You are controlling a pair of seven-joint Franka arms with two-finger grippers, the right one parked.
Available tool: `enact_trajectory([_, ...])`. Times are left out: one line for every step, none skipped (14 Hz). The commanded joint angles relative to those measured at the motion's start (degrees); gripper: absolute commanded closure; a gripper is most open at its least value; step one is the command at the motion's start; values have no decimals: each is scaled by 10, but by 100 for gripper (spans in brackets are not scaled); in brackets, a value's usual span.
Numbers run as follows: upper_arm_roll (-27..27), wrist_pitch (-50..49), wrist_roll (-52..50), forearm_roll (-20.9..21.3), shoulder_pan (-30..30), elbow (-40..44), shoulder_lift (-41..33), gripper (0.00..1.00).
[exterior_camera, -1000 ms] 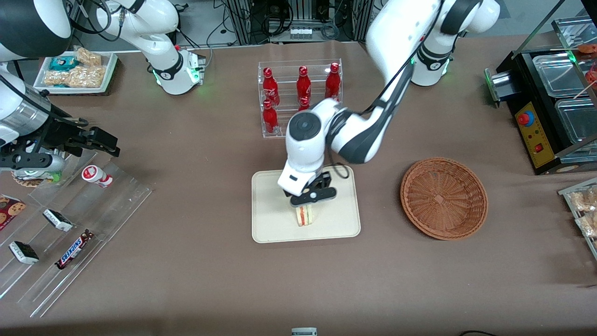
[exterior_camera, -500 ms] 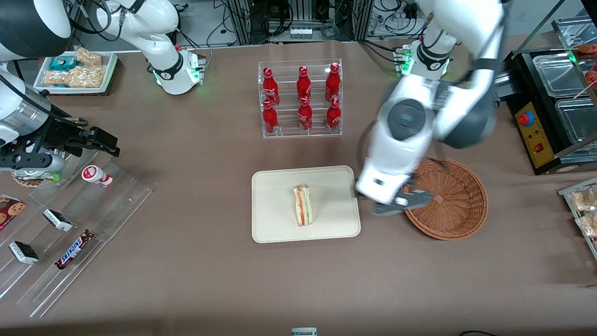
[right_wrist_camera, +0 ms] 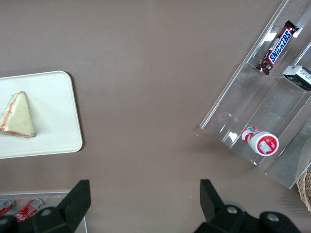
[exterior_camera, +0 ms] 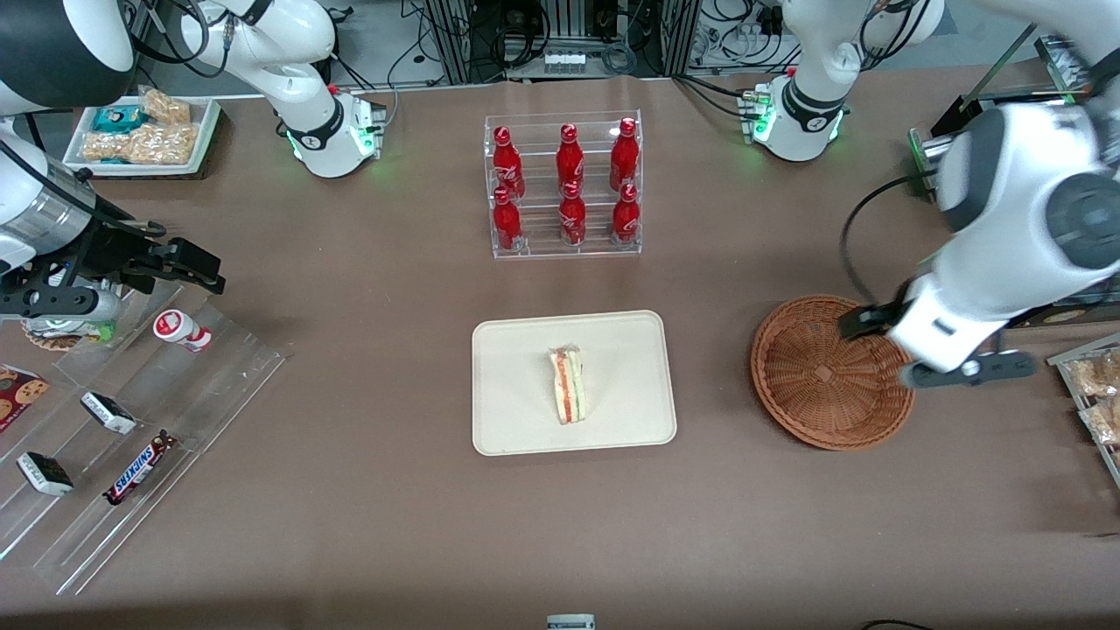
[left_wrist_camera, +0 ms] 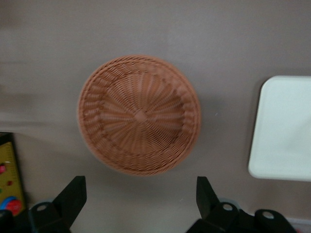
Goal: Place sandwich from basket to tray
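The sandwich (exterior_camera: 569,396) stands on its edge in the middle of the cream tray (exterior_camera: 516,367), red and green filling showing; it also shows in the right wrist view (right_wrist_camera: 18,116). The wicker basket (exterior_camera: 827,372) is empty and sits toward the working arm's end of the table; it shows in the left wrist view (left_wrist_camera: 139,115), with a corner of the tray (left_wrist_camera: 284,126). My left gripper (exterior_camera: 962,372) hangs open and empty in the air over the basket's rim on the side away from the tray; it also shows in the left wrist view (left_wrist_camera: 138,194).
A clear rack of red cola bottles (exterior_camera: 564,188) stands farther from the front camera than the tray. A black machine with metal trays (exterior_camera: 1032,175) stands at the working arm's end. Clear snack shelves (exterior_camera: 131,429) lie at the parked arm's end.
My left gripper let go of the sandwich on the tray, lifted and swung over the basket toward the working arm's end. The sandwich stays on the tray.
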Motion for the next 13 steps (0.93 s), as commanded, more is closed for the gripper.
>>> enact_trajectory([-9, -14, 80, -4, 34, -29, -54, 0])
enact_trajectory([-12, -16, 118, -3, 52, -36, -80, 0])
enact_trajectory([-12, -16, 150, -4, 57, -41, -96, 0])
enact_trajectory([-12, -17, 179, -4, 66, -41, -114, 0])
enact_trajectory([-11, -23, 197, -4, 76, -41, -129, 0])
enact_trajectory([-10, -35, 206, -4, 83, -41, -143, 0])
enact_trajectory([-9, -43, 210, -6, 90, -40, -155, 0])
enact_trajectory([-9, -42, 210, -7, 93, -38, -158, 0])
enact_trajectory([-9, -35, 209, -13, 93, -34, -153, 0])
enact_trajectory([-8, -22, 205, -20, 93, -34, -150, 0])
enact_trajectory([-8, -16, 204, -21, 93, -36, -147, 0])
enact_trajectory([-9, -16, 203, -23, 93, -39, -146, 0])
enact_trajectory([-8, -15, 203, -24, 93, -39, -143, 0])
